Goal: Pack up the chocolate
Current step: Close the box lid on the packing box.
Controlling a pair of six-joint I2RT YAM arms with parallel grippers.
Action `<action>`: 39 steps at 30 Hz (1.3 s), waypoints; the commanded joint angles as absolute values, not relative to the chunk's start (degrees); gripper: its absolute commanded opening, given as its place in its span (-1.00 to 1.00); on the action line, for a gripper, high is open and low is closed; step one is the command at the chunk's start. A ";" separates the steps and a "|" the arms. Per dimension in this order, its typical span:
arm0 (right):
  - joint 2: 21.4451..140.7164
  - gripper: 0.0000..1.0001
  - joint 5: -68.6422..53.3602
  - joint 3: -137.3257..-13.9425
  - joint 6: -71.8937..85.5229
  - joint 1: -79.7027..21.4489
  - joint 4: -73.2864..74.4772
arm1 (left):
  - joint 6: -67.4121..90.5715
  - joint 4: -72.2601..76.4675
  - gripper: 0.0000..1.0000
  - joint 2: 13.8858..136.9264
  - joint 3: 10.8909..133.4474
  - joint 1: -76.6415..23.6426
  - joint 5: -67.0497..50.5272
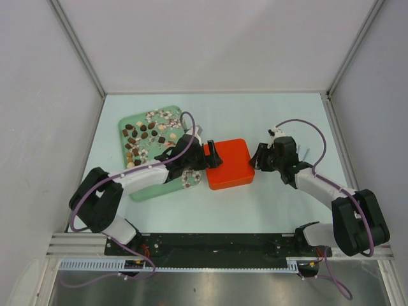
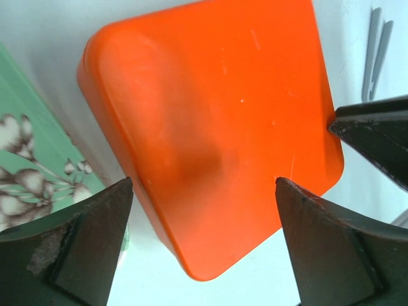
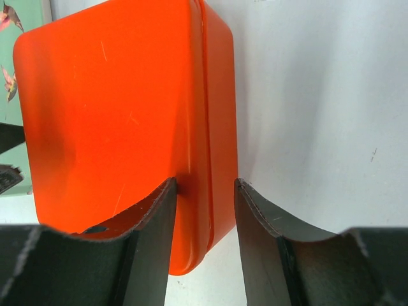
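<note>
As box (image 1: 229, 164) is shut, inside hidden | right tool (image 3: 204, 185) grip unclr

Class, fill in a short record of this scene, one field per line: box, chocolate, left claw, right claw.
box: orange, closed, mid-table
chocolate: loose pieces on the green tray, left of the box
left claw: open, at the box's left edge
right claw: astride the box's right edge; grip unclear
</note>
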State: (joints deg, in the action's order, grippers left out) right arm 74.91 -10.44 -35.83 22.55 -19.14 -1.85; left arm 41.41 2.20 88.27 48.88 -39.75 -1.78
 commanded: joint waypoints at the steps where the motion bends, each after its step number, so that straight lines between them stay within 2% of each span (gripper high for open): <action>1: 74.54 -0.08 -11.34 -37.35 23.20 -18.37 -3.78 | 30.54 1.41 0.99 81.57 50.63 -43.75 6.75; 6: 71.64 0.00 -11.60 -37.53 23.12 -18.11 -3.69 | 21.10 -1.58 1.00 76.21 47.56 -50.35 16.85; 10: 69.79 0.11 -11.08 -37.71 22.24 -17.93 -2.81 | 18.99 -3.77 0.99 74.09 44.22 -54.92 19.77; 17: 68.91 0.15 -10.46 -37.71 21.80 -17.93 -1.93 | 20.66 -8.42 0.98 79.53 45.87 -58.53 21.71; 26: 68.12 0.17 -10.02 -37.71 21.53 -17.49 -1.76 | 22.41 -13.00 0.83 86.21 50.80 -58.62 19.25; 32: 68.20 0.18 -9.67 -37.71 21.09 -17.31 -1.32 | 23.64 -12.92 0.64 89.29 52.73 -58.62 16.88; 34: 68.20 0.18 -9.58 -37.71 21.09 -17.23 -1.14 | 23.91 -13.36 0.50 90.00 53.61 -58.62 16.79; 39: 68.38 0.18 -9.67 -37.71 20.92 -17.14 -1.05 | 24.69 -13.45 0.39 90.79 54.23 -58.62 16.52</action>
State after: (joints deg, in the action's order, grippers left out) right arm 69.65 -10.41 -35.83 22.00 -17.41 -0.64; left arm 23.14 -13.17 90.63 51.88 -58.28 17.23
